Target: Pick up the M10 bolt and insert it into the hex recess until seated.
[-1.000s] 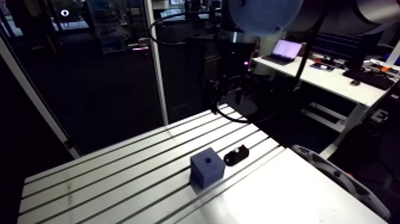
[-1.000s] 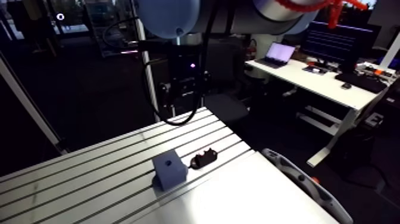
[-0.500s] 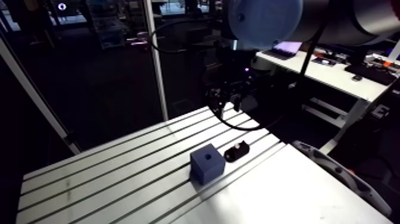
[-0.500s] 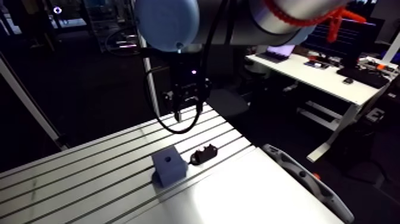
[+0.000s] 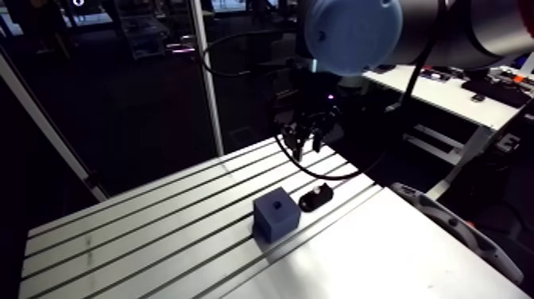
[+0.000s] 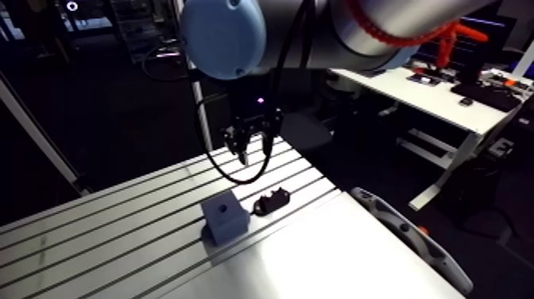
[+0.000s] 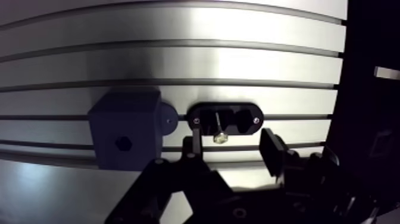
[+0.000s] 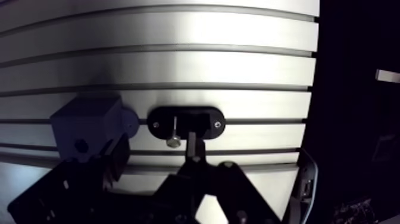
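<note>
A dark blue cube (image 7: 125, 137) stands on the slotted table, with a small hex recess (image 7: 123, 142) in the face turned toward the wrist camera. Beside it lies a black oval holder (image 7: 225, 119) with the bolt (image 7: 218, 128) resting across it, its shiny head (image 7: 219, 138) toward the gripper. My gripper (image 7: 233, 149) hangs above the table just short of the holder, open, with nothing between its fingers (image 7: 195, 146). In the arm view the gripper (image 5: 306, 139) hovers well above and behind the cube (image 5: 276, 216) and the holder (image 5: 315, 197).
The table's far edge (image 5: 238, 151) runs just behind the gripper, and the slotted surface ends at a dark drop beside the holder (image 7: 345, 107). A smooth plate (image 5: 381, 254) covers the near part of the table.
The gripper has come down a little and nearer to the holder, and the arm view has shifted with it. The cube, holder and bolt have stayed where they were.
</note>
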`<state>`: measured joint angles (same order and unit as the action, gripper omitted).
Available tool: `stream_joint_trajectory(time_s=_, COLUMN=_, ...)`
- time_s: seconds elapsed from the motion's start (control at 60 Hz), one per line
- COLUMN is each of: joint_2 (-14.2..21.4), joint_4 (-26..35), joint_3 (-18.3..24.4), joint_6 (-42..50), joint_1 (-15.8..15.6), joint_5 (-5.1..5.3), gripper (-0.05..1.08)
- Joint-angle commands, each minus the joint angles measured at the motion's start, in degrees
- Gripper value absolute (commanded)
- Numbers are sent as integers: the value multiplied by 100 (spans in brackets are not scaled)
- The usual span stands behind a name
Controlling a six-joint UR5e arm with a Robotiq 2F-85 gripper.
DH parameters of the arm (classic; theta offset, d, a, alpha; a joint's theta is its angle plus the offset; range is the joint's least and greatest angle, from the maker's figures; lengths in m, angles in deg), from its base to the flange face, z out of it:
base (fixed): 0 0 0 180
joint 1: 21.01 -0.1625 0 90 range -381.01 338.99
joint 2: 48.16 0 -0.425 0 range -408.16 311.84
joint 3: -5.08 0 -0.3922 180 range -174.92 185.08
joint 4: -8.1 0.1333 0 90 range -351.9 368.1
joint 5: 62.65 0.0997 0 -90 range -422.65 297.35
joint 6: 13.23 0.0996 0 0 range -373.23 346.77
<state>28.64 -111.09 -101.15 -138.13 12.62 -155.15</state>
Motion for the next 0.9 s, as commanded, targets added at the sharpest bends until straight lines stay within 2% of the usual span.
stream_joint_trajectory(time_s=0.017, joint_2=-79, joint_4=-12, joint_3=-42, joint_6=-6, joint_1=22, joint_5=-9, gripper=41)
stream_joint_trajectory(time_s=0.783, joint_2=-180, joint_4=-21, joint_3=-252, joint_6=6, joint_1=126, joint_5=-27, gripper=44)
stream_joint_trajectory(time_s=0.9, joint_2=-179, joint_4=-29, joint_3=-329, joint_6=-13, joint_1=170, joint_5=-120, gripper=44)
